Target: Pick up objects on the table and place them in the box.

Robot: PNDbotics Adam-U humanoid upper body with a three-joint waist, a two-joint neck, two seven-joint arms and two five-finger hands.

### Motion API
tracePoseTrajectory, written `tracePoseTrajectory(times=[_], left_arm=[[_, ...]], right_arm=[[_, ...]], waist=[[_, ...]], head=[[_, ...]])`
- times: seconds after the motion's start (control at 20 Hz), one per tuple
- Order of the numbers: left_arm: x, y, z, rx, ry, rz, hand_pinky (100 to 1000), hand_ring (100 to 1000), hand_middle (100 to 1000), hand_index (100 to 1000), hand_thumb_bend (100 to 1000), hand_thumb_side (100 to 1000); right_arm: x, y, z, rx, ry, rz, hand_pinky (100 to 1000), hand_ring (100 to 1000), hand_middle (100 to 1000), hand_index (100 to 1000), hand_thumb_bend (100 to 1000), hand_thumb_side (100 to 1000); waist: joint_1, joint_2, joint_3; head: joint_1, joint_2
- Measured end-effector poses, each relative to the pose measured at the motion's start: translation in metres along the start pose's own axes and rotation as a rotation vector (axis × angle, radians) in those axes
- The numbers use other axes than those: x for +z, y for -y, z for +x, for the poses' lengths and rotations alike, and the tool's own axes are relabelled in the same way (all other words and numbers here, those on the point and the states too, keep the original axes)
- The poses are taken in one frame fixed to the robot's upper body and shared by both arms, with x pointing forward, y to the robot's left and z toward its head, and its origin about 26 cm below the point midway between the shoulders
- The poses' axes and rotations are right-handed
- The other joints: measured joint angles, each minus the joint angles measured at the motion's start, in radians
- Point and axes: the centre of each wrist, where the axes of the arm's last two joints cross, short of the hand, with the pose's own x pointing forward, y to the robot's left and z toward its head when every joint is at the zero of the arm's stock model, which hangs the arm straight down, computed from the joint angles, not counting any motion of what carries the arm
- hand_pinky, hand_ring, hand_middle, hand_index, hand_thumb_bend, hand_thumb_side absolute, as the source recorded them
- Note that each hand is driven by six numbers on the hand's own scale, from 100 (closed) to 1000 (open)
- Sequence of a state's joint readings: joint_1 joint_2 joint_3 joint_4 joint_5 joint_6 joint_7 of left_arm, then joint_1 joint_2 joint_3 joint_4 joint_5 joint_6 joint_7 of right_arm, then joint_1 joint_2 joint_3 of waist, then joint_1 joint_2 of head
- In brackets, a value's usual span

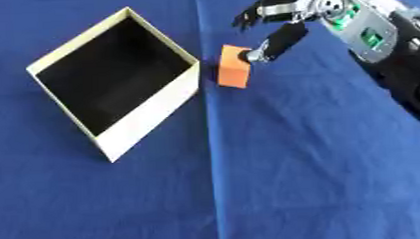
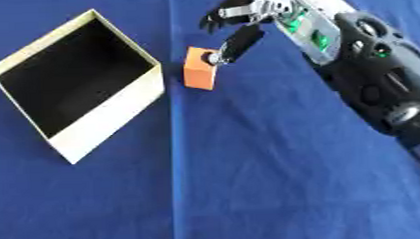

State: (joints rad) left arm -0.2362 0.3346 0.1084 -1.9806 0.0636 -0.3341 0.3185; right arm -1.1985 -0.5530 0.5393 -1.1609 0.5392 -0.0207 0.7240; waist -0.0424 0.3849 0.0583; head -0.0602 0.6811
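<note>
The orange block (image 1: 233, 67) sat on the blue cloth of the tabletop (image 1: 294, 178), just beside the right-hand corner of the box (image 1: 152, 116) and apart from it by a narrow strip of cloth. It was a small, plain, matte cuboid with square edges, its top face lighter than its shaded front. The right hand (image 1: 284, 19) hung over it from the upper right, its thumb (image 1: 277, 43) reaching down with the tip touching the block's right upper edge, while the other fingers (image 1: 249, 17) curled in the air above and behind, closing on nothing; the block was not yet grasped. The right eye view showed far more of the arm (image 2: 369, 71), a long black shell with silver joints and green parts behind the wrist, running down toward the right edge, whereas the left eye view cut it off sooner. The box was open and square, with pale cream cardboard walls and a black inside, set askew like a diamond. A straight crease (image 1: 211, 181) ran down the cloth. The left hand showed in neither view.
</note>
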Motion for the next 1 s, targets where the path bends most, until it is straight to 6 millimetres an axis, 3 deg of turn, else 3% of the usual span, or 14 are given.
tracePoseTrajectory(times=[0.2, 0.4, 1.0], left_arm=[[0.0, 0.0, 0.0, -0.002, 0.0, -0.001, 407, 525, 592, 686, 100, 642], [0.0, 0.0, 0.0, -0.002, 0.0, -0.001, 408, 525, 592, 684, 100, 642], [0.0, 0.0, 0.0, -0.002, -0.001, -0.008, 407, 525, 592, 683, 100, 642]], right_arm=[[0.015, 0.014, 0.011, 0.024, 0.053, -0.033, 913, 928, 854, 982, 176, 640], [0.027, 0.021, 0.025, 0.02, 0.087, -0.044, 915, 934, 860, 982, 210, 658], [0.018, 0.005, 0.039, 0.033, 0.047, 0.031, 923, 954, 883, 989, 350, 666]], waist=[[0.0, -0.01, -0.009], [-0.002, -0.012, -0.009], [-0.001, -0.011, 0.004]], head=[[0.0, 0.004], [-0.004, 0.004], [-0.013, 0.004]])
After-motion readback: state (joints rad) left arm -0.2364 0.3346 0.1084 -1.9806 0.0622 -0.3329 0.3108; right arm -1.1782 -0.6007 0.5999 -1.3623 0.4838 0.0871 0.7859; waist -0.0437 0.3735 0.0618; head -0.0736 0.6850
